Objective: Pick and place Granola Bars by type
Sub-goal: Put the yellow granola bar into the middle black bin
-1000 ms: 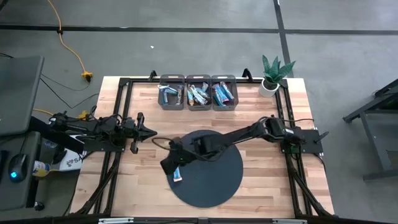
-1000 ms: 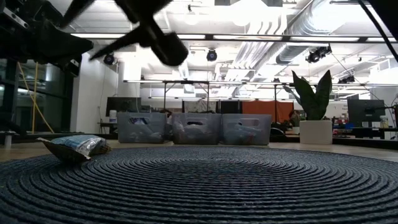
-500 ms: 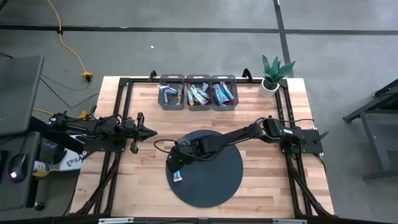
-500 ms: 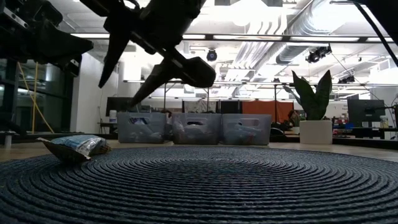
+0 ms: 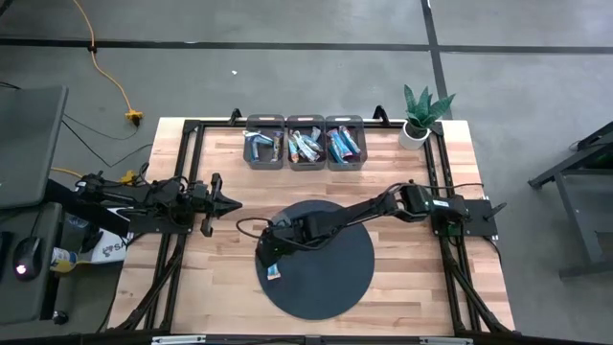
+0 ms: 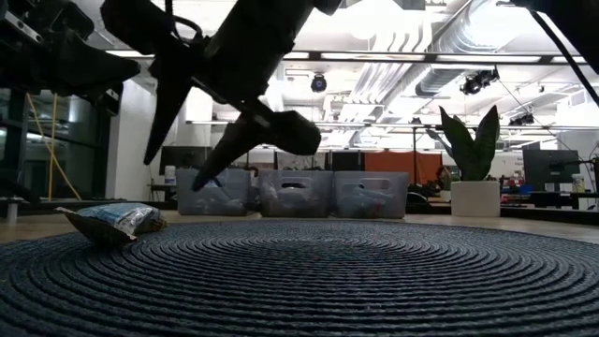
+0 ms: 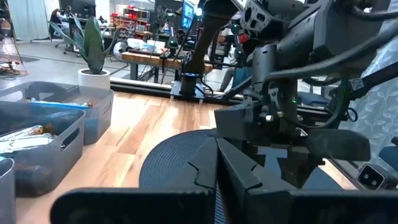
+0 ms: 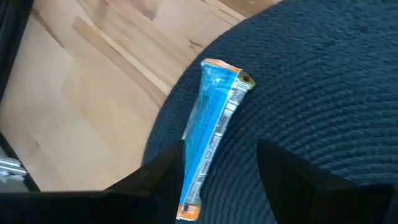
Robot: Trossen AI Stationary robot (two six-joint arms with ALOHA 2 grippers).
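**Right gripper poised over a blue granola bar**

My right gripper point(image 5: 269, 254) hung at the round dark mat's point(image 5: 335, 278) 9 o'clock edge, fingers spread, straddling 1 light blue granola bar point(image 8: 211, 134) without touching it. That bar point(image 5: 275, 271) lay flat on the mat, just inside the rim. More bars filled the 3 grey bins point(image 5: 305, 144) at the table's 12 o'clock side. My left gripper point(image 5: 228, 202) waited at 9 o'clock, off the mat, fingers pressed together.

You have one light blue granola bar point(image 5: 275, 272) on the one round dark mat point(image 5: 335, 278), three grey bins point(image 5: 306, 142) holding perhaps a dozen bars, one potted plant point(image 5: 419, 117), and two arms.
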